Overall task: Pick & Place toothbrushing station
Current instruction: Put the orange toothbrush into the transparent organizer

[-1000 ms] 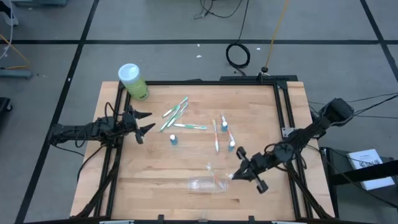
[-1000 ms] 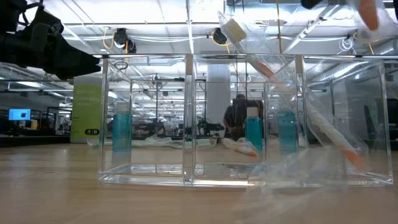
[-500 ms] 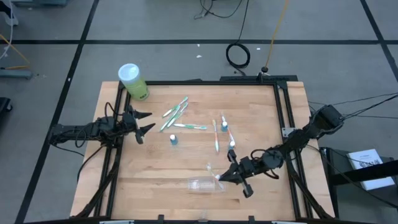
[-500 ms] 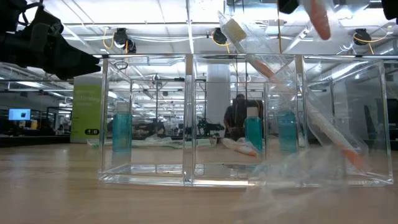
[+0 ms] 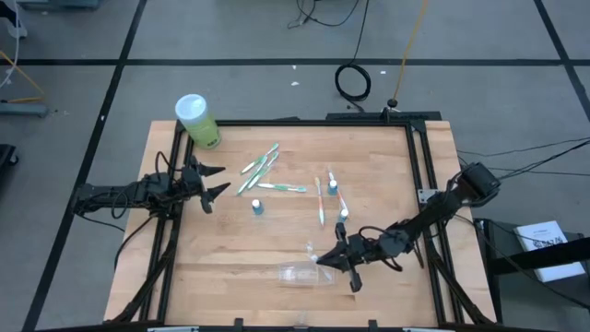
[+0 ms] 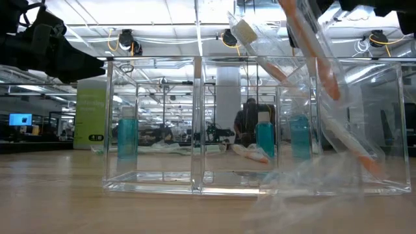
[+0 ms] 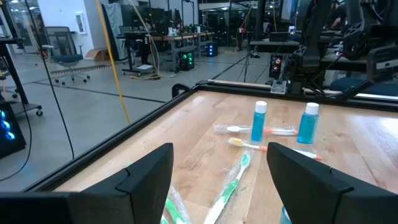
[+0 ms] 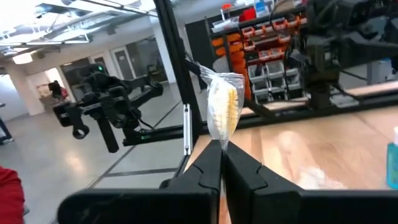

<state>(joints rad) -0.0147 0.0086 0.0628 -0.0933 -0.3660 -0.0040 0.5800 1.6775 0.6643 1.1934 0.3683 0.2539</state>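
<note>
My right gripper (image 5: 324,261) is shut on a pink-white toothbrush in a clear wrapper (image 8: 224,106), right above the right end of a clear compartment box (image 5: 304,273). In the low view the brush (image 6: 312,45) slants down in front of the box (image 6: 201,123), where another pink brush (image 6: 286,78) leans. Green-white brushes (image 5: 262,166) and pink-white brushes (image 5: 320,197) lie on the wood with small blue tubes (image 5: 257,207). My left gripper (image 5: 214,183) is open and empty at the table's left. My right gripper pinches the wrapped toothbrush on its handle (image 8: 221,144), just below the brush head, between its two shut fingers. The head end stands past the fingertips. The brush is lifted clear of the table and slants down at the box in the low view (image 6: 328,84).
A green canister with a white lid (image 5: 196,120) stands at the table's far left corner. Crinkled clear plastic (image 6: 312,185) lies by the box's right end. Black rails (image 5: 419,166) frame the table. People show in the room behind.
My right gripper has gone toward the table's left edge with the wrapped brush, from beside the box to its right end. In the low view the brush has come down from the top corner and now slants in front of the box's right compartment.
</note>
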